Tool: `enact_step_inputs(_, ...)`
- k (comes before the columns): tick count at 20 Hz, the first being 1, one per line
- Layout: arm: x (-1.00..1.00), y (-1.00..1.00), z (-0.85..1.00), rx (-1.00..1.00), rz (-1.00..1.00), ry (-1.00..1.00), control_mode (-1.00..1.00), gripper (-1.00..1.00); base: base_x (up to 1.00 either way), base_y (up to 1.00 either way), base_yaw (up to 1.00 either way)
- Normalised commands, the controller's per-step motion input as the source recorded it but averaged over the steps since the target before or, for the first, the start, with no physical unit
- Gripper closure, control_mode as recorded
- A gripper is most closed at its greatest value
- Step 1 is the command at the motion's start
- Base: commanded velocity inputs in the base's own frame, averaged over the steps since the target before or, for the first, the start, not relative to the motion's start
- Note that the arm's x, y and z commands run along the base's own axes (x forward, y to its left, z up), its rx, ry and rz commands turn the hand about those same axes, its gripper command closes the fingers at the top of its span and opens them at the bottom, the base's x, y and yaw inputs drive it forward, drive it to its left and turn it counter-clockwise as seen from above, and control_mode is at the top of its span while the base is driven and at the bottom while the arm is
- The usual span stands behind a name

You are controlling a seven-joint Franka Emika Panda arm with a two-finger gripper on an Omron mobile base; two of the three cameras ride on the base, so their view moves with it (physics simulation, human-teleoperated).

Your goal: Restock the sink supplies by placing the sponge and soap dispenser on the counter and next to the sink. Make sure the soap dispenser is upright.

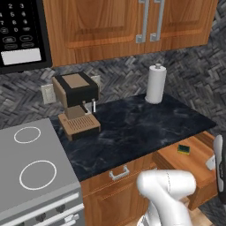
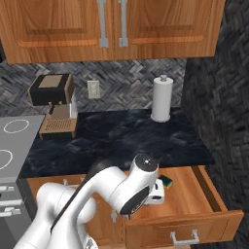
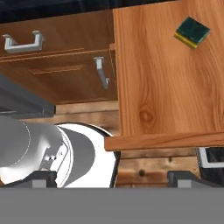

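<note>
The sponge (image 3: 192, 32) lies green side up in the open drawer (image 3: 166, 87) below the counter (image 1: 132, 128), near the drawer's back corner, and the end effector (image 3: 112, 177) hangs above the drawer's front edge, well short of the sponge, fingers spread wide and holding nothing. No soap dispenser or sink can be made out. The likely trouble is the reach: the drawer's front lip could catch a finger, or a shallow pinch could skid the flat sponge against the wall.

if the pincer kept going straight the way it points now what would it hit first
Probably the open drawer's bare wooden bottom near its front edge; the sponge lies off toward the far corner. The pincer is open; depth is unclear.
</note>
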Motion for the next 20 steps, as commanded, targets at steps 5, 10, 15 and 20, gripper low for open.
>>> enact_step_inputs(5, 0.29, -0.41, -0.36, 0.00, 0.00, 0.04, -1.00, -1.00, 0.00, 0.00, 0.00)
enact_step_inputs(10, 0.48, -0.27, -0.25, 0.00, 0.00, 0.09, -1.00, -1.00, 0.00, 0.00, 0.00)
enact_step_inputs(15, 0.44, -0.22, -0.38, 0.00, 0.00, 0.11, -1.00, -1.00, 0.00, 0.00, 0.00)
enact_step_inputs(20, 0.34, -0.19, -0.49, 0.00, 0.00, 0.09, -1.00, -1.00, 0.00, 0.00, 0.00)
